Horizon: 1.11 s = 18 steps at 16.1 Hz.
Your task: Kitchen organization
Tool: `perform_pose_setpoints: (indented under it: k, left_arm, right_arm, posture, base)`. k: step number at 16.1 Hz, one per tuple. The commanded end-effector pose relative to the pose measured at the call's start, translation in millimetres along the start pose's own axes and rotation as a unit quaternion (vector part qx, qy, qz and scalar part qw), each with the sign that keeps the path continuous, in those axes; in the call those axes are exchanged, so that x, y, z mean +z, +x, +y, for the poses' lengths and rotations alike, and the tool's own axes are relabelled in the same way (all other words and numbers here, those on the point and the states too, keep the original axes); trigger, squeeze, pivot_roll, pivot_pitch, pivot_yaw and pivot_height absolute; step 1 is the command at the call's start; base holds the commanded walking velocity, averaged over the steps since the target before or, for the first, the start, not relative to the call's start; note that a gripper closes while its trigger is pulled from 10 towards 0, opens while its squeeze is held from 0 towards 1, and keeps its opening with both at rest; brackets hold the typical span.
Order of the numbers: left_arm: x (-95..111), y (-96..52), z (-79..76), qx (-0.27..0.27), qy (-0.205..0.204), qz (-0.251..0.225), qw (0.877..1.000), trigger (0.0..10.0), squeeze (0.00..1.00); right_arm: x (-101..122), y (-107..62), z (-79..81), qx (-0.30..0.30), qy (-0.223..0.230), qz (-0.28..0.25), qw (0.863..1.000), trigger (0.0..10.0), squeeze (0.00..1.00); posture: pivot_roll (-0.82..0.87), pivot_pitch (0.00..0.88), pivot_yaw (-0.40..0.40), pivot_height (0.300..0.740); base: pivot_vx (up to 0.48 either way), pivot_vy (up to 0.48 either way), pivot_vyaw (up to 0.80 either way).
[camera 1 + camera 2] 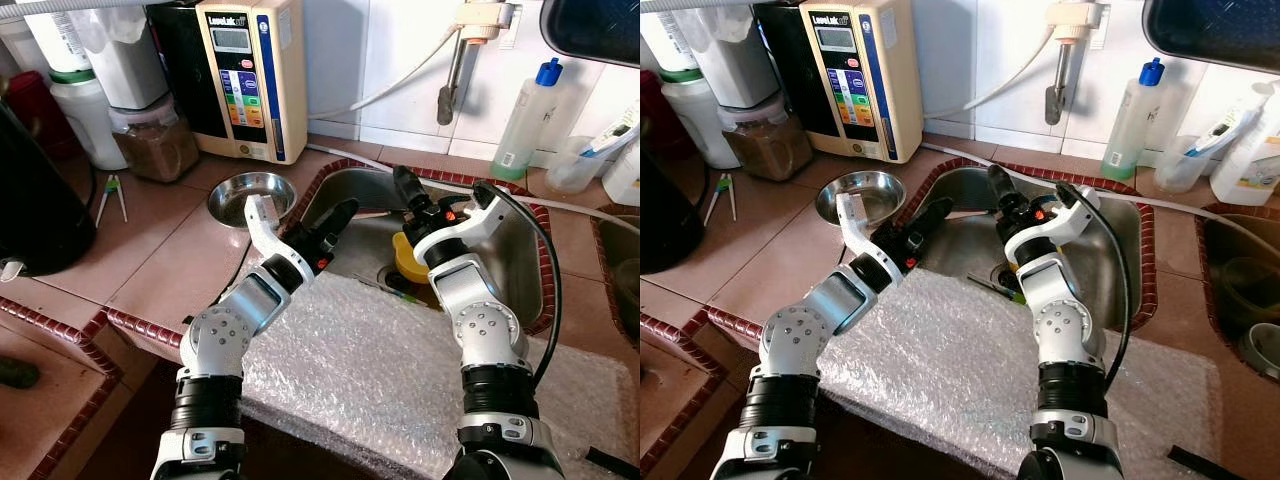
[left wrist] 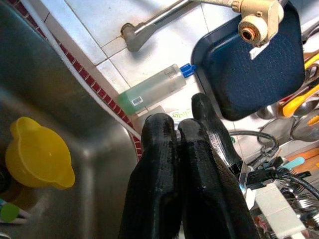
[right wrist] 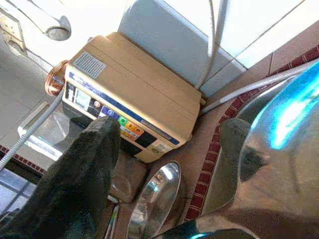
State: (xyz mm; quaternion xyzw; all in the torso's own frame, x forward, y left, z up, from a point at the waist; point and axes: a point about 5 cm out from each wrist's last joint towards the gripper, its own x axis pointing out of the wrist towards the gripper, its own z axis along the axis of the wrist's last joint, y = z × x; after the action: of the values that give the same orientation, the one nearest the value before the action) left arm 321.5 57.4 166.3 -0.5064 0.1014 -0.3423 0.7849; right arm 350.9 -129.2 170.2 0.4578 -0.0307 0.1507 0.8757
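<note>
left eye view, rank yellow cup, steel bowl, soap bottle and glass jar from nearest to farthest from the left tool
1. Yellow cup, in the sink to the right of the left tool.
2. Steel bowl, on the counter to its left; too close to the cup to call firmly.
3. Glass jar, far left by the wall.
4. Soap bottle, far right by the wall.

Left gripper closed, right gripper spread.

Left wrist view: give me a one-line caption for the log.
Left gripper with fingers pressed shut over the steel sink, a yellow cup lying in the basin beside it.
</note>
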Motion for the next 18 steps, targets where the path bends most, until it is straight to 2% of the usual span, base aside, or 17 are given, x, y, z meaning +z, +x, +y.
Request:
perform_pose_setpoints:
  k: [1,3,9,12,18]
  left_arm:
    - [-2,2.5,-1.6,0.004,-0.004,-0.008,1.000,0.0,0.00]
    - [3,2.4,3.8,0.022,-0.004,-0.023,0.999,0.0,0.00]
    - [4,1.8,5.3,0.026,0.000,-0.024,0.999,0.0,0.00]
    - [3,0.7,8.1,0.033,-0.002,-0.025,0.999,0.0,0.00]
    - [3,-1.0,12.6,0.041,0.001,-0.025,0.999,0.0,0.00]
  right_arm:
    - [2,1.9,1.3,-0.003,0.003,-0.007,1.000,0.0,0.00]
    - [1,0.2,0.8,-0.004,0.004,-0.005,1.000,0.0,0.00]
    - [-15,-3.1,9.4,0.021,0.024,0.024,0.999,0.0,0.00]
    - [-27,-10.4,12.4,0.032,0.044,0.046,0.997,0.0,0.00]
    - [-20,-12.8,8.7,0.025,0.048,0.035,0.998,0.0,0.00]
  posture:
    - [-0.14,0.007,0.091,0.740]
    - [-0.14,0.005,0.095,0.740]
    - [-0.14,0.002,0.096,0.740]
    - [-0.14,0.004,0.093,0.740]
    - [-0.14,0.001,0.095,0.740]
  base:
    - [0.000,0.000,0.00]
    - [0.000,0.000,0.00]
    - [0.000,0.000,0.00]
    - [0.000,0.000,0.00]
    - [0.000,0.000,0.00]
